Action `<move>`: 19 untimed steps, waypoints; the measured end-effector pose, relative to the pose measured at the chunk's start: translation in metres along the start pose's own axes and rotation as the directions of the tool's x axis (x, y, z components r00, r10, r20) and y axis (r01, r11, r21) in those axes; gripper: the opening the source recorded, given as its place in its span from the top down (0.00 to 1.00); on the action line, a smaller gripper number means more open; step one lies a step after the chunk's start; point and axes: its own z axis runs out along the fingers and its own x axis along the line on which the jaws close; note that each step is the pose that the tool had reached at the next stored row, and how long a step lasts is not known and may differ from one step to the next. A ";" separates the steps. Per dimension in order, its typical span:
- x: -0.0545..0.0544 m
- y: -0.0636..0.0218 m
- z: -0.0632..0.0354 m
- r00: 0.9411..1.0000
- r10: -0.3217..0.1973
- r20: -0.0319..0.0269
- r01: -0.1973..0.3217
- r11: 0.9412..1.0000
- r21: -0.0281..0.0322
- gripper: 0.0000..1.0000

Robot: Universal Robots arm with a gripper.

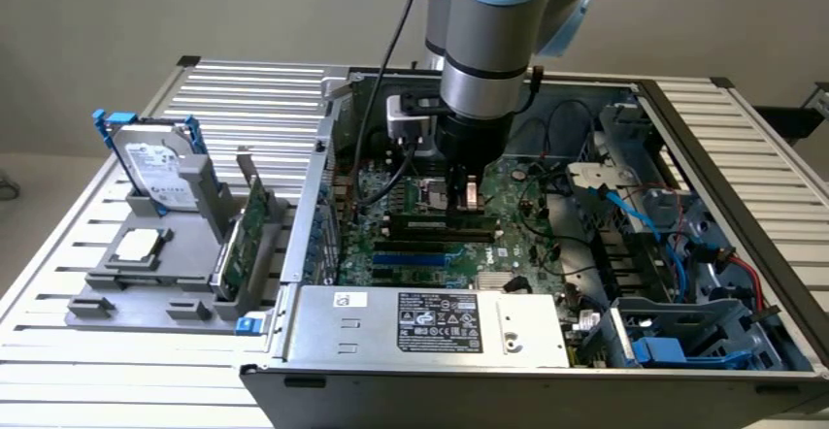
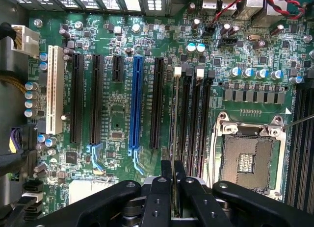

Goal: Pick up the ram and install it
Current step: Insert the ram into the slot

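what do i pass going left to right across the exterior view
hard drive → green expansion card → gripper shut on the ram over the motherboard → blue cable → red cable

Green motherboard (image 2: 117,114), blue slot (image 2: 136,104), white slot (image 2: 55,89), black jaws, dark-green ram (image 1: 471,194), ribbed silver table (image 1: 247,89)

Rear wall (image 1: 155,12): plain, pale grey-beige, unmarked. Work surface: slatted aluminium table (image 1: 247,84) with dark corner caps. Floor (image 1: 33,172): pale, visible past the table on the exterior view's left. Lighting: even and diffuse, shadows soft.
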 end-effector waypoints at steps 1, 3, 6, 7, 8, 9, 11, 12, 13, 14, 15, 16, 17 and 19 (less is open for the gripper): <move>0.000 0.0000 0.0002 1.000 0.002 0.000 -0.002 1.000 0.000 0.87; 0.000 0.0000 0.0008 1.000 0.006 0.000 -0.006 1.000 0.000 0.87; 0.000 0.0000 0.0018 1.000 0.012 0.000 -0.012 1.000 0.000 0.87; 0.000 -0.0001 0.0019 1.000 0.012 0.000 -0.012 1.000 0.000 0.87; 0.000 -0.0001 0.0021 1.000 0.013 0.000 -0.013 1.000 -0.001 0.87; 0.000 -0.0001 0.0022 1.000 0.013 0.000 -0.013 1.000 0.000 0.87; 0.000 -0.0001 0.0027 1.000 0.013 0.000 -0.013 1.000 -0.001 0.87; 0.000 -0.0001 0.0029 1.000 0.013 0.000 -0.013 1.000 -0.001 0.87; 0.000 -0.0001 0.0031 1.000 0.013 0.001 -0.013 1.000 -0.001 0.87; 0.000 -0.0001 0.0035 1.000 0.014 0.001 -0.014 1.000 -0.001 0.87; 0.000 -0.0001 0.0037 1.000 0.014 0.001 -0.014 1.000 -0.002 0.87; 0.000 -0.0001 0.0040 1.000 0.014 0.001 -0.014 1.000 -0.002 0.87; 0.000 -0.0001 0.0043 1.000 0.014 0.001 -0.014 1.000 -0.003 0.87; 0.000 -0.0001 0.0047 1.000 0.014 0.000 -0.014 1.000 -0.004 0.87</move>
